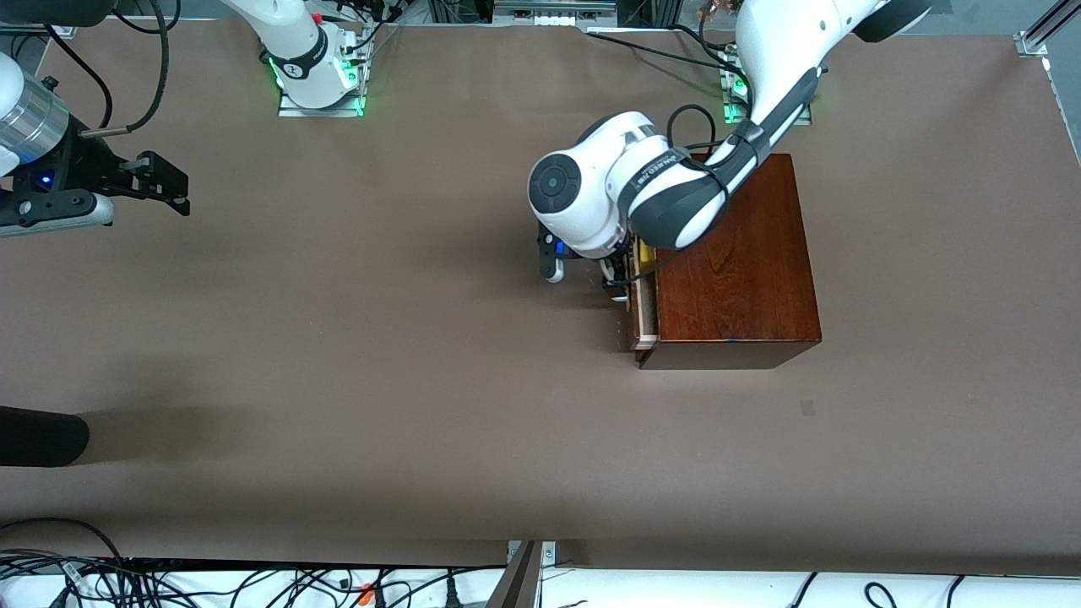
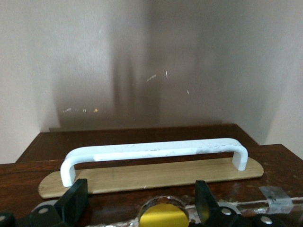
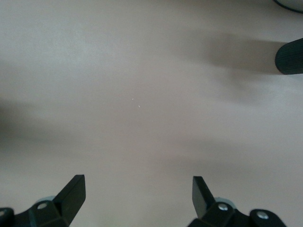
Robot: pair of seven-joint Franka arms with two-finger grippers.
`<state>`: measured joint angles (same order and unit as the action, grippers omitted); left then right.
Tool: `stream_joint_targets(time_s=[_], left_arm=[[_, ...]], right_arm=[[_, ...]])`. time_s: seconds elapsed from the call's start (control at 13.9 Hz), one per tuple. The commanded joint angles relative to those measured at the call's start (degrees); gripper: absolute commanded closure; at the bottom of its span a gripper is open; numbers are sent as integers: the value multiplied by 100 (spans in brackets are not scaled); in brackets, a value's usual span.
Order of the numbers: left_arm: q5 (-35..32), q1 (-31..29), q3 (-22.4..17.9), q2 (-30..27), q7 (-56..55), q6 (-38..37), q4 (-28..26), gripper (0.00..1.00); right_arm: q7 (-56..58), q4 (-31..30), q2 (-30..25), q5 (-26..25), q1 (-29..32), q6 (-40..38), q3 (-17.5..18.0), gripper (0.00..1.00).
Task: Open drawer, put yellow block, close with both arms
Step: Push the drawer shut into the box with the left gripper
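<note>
The dark reddish-brown box (image 1: 735, 262) stands toward the left arm's end of the table. Its drawer (image 1: 647, 314) is out by a narrow gap, and a strip of the yellow block (image 1: 646, 253) shows inside it. My left gripper (image 1: 619, 283) is at the drawer's front, open, holding nothing. In the left wrist view the white bar handle (image 2: 156, 150) lies just past the open left gripper (image 2: 137, 198), with a yellow patch (image 2: 163, 216) low between the fingers. My right gripper (image 1: 169, 181) waits open over bare table at the right arm's end, and the right wrist view shows it (image 3: 137, 189) empty.
A black rounded object (image 1: 42, 435) juts in at the right arm's end, nearer the front camera, and shows as a black stub (image 3: 289, 56). Cables (image 1: 253, 583) run along the table's front edge. A small grey mark (image 1: 808, 408) lies near the box.
</note>
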<state>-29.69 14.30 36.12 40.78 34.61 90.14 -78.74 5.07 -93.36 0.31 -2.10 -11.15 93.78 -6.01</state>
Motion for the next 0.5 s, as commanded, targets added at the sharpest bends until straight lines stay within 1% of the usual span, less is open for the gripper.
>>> stream_joint_targets(time_s=[0.0,0.22,0.43], left_arm=[[-169,-366,-9,-360,291,-110,-405,0],[-169,-481,9,-518,309,-137,-625,0],[-151,-455,18,-510,266,-58,-573,0]], right_arm=[[-50,108,30,-1,78,-35,56,0],[-50,108,30,8,70,-35,56,0],[-50,108,30,25,69,-35,56,0]])
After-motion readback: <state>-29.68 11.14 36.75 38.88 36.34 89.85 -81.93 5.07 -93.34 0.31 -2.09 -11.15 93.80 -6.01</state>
